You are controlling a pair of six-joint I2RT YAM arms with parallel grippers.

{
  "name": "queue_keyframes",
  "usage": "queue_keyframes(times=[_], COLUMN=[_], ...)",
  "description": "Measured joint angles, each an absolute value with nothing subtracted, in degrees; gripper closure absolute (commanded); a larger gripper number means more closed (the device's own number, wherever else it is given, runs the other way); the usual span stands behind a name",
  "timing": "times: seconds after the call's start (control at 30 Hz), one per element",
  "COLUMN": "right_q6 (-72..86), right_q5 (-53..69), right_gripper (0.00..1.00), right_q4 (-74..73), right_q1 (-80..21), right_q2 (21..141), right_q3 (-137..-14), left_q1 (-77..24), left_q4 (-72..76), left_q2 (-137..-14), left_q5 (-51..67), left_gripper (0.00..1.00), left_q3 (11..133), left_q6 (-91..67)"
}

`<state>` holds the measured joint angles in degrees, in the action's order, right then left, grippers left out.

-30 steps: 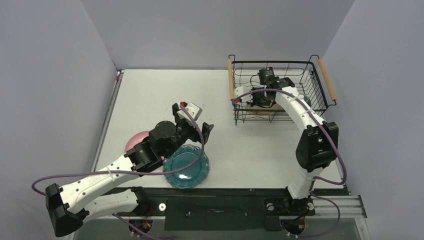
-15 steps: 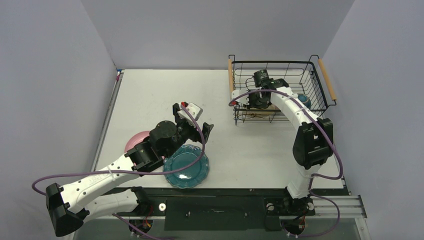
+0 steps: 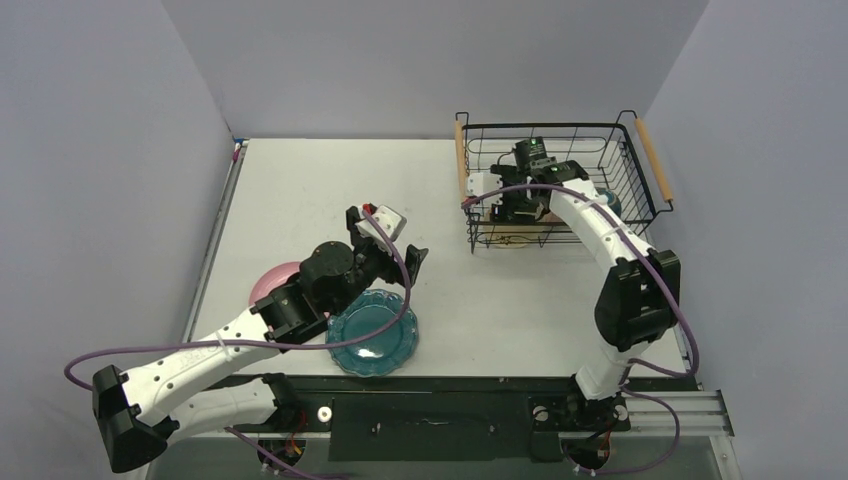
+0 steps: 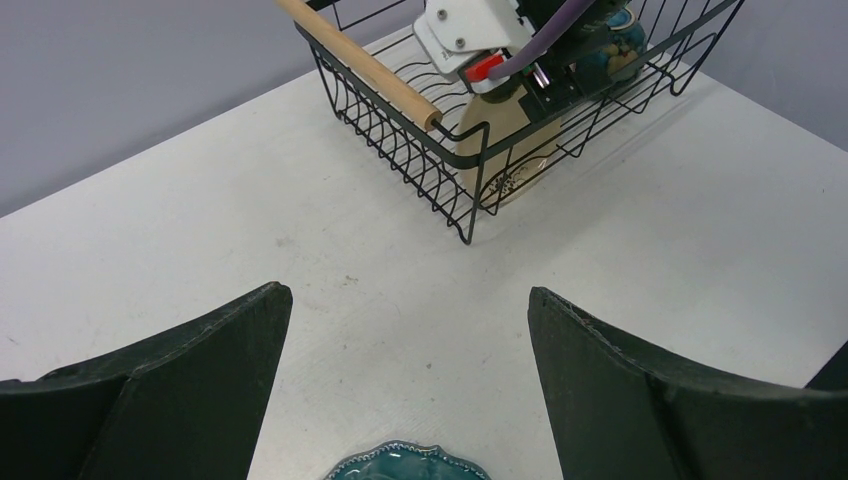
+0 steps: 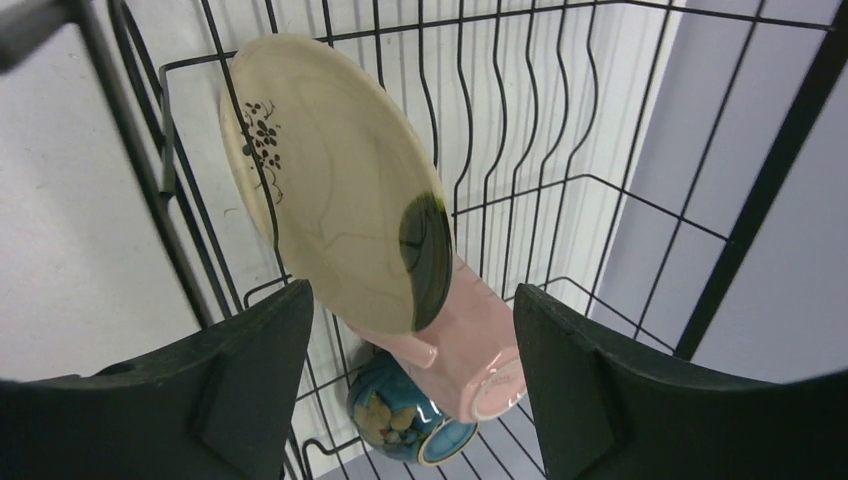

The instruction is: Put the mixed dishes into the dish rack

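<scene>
The dish rack point(image 3: 556, 178), a black wire basket with wooden handles point(image 4: 360, 65), stands at the back right. My right gripper point(image 5: 410, 290) is inside it, open, with its fingers apart from the dishes. Just ahead of it the cream dish with dark marks point(image 5: 330, 190) leans on edge against the rack's wire wall point(image 5: 470, 150). Beside that dish lie the pink cup point(image 5: 470, 350) and the dark-teal bowl point(image 5: 400, 415). My left gripper point(image 4: 408, 292) hovers open and empty over the table, just beyond the teal scalloped plate point(image 3: 372, 333). The pink plate point(image 3: 272, 282) is partly hidden under the left arm.
Grey walls close in the white table point(image 3: 300, 190) on three sides. The right arm point(image 3: 600, 235) reaches over the rack's near side, and its purple cable point(image 3: 680, 330) loops at the table's right edge.
My right gripper has gone from shut to open, letting go of the cream dish inside the rack, and has shifted slightly. The left arm has not moved.
</scene>
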<state>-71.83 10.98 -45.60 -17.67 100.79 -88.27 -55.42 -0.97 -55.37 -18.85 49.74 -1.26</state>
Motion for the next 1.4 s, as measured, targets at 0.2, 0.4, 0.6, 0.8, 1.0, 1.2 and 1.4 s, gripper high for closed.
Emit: queue_keyframes(times=[0.2, 0.4, 0.6, 0.8, 1.0, 1.2, 1.4], right_q6=[-68.62, -61.34, -43.90, -16.62, 14.33, 30.04, 41.71], right_q5=[10.98, 10.48, 7.90, 7.03, 0.56, -9.21, -12.40], right_gripper=[0.18, 0.16, 0.15, 0.14, 0.13, 0.13, 0.15], right_q4=[-45.17, -39.20, -25.63, -10.13, -2.52, -0.97, 3.14], right_q1=[-17.54, -16.71, -16.49, -22.55, -37.67, -59.46, -63.33], right_q2=[93.65, 82.54, 70.11, 57.63, 53.12, 59.46, 69.95], right_q3=[-85.73, -78.24, -66.67, -55.72, -47.64, -42.30, -39.81], left_q1=[-55.42, -55.24, -53.58, -52.21, -46.61, -39.68, -37.30], left_q4=[-0.60, -0.45, -0.32, -3.42, -12.14, -17.76, -19.22], left_q2=[-56.42, -58.30, -61.14, -64.47, -64.51, -57.23, -51.81], left_q5=[-18.83, -18.83, -19.09, -21.34, -20.25, -19.27, -19.73], left_gripper=[0.14, 0.14, 0.13, 0.10, 0.12, 0.12, 0.12], left_q3=[49.69, 49.36, 49.32, 49.67, 49.82, 46.70, 46.41], left_q6=[-1.32, -1.98, -3.88, -10.48, -24.73, -32.84, -33.91])
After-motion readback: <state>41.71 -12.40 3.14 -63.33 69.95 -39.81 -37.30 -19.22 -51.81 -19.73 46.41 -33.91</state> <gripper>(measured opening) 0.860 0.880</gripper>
